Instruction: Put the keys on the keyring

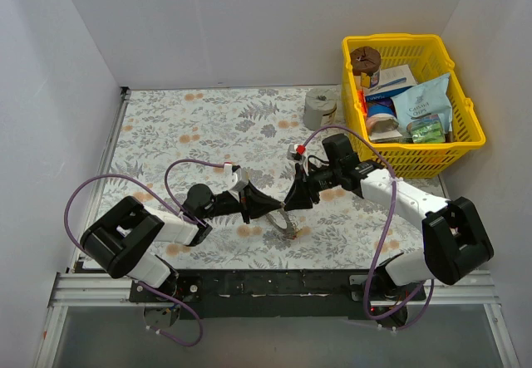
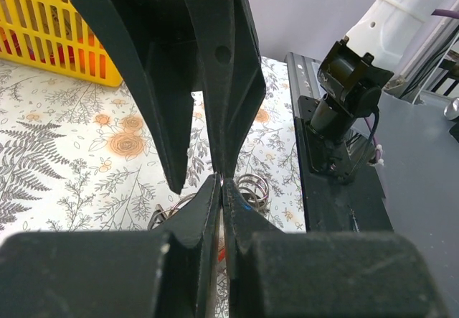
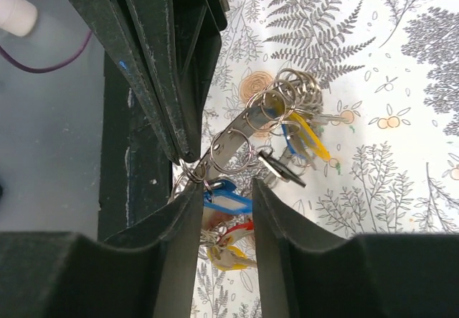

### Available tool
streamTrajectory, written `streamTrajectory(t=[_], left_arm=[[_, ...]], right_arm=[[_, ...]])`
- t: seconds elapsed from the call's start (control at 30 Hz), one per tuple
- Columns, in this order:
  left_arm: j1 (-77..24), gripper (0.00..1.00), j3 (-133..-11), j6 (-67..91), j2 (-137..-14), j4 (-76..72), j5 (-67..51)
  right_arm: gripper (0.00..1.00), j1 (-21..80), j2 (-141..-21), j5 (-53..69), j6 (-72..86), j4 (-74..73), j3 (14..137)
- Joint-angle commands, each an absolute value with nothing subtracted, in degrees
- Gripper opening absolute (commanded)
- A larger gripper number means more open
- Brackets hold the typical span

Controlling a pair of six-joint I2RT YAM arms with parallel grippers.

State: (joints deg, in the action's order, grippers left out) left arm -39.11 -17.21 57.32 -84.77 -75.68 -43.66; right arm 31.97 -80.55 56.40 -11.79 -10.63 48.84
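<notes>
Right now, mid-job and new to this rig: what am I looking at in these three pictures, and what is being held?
A left arm and a right arm, both robots, are bolted at the near edge of the table, each ending in a two-finger gripper. The wide picture comes from a fixed camera above and behind them; the other two look out from each wrist. On the table stand a yellow basket and a grey roll. The left gripper is shut on the keyring, a flat grey band threaded with small wire loops. From those loops hang keys with a blue tag, a yellow tag and a red tag. The right gripper is open at the grey band and its loops.
</notes>
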Motion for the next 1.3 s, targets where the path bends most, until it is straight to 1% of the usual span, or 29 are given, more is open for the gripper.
streamTrajectory(t=[0.0,0.07,0.13,0.2,0.3,0.37,0.6,0.83,1.27], left_arm=[[-39.55,0.0,-18.72,56.78,-84.11,-90.44,-45.61],[-39.55,0.0,-18.55,56.6,-84.2,-90.35,-45.53],[-39.55,0.0,-18.63,56.51,-84.2,-90.18,-45.53],[-39.55,0.0,-18.54,56.51,-84.37,-90.35,-45.44],[-39.55,0.0,-18.63,56.51,-84.64,-90.53,-45.61],[-39.55,0.0,-18.63,56.43,-84.81,-90.7,-45.61],[-39.55,0.0,-18.28,56.95,-85.69,-91.84,-45.35],[-39.55,0.0,-18.63,57.65,-86.66,-93.16,-45.44],[-39.55,0.0,-18.9,57.92,-86.49,-93.08,-45.26]], right_arm=[[0.48,32.26,-75.86,53.01,-14.41,-10.46,49.57],[0.53,32.26,-73.41,51.69,-14.41,-9.67,48.96],[0.62,32.26,-71.99,50.19,-14.33,-9.14,48.61],[0.73,32.26,-70.23,49.66,-14.24,-8.44,48.17],[0.75,32.26,-69.08,50.35,-13.97,-6.95,47.38],[0.74,32.26,-68.99,51.32,-13.54,-5.71,46.67],[0.65,32.26,-70.14,55.02,-13.89,-5.01,45.18],[0.6,32.26,-71.19,56.6,-12.57,-2.9,44.39],[0.43,32.34,-74.09,59.24,-10.28,-0.53,43.51]])
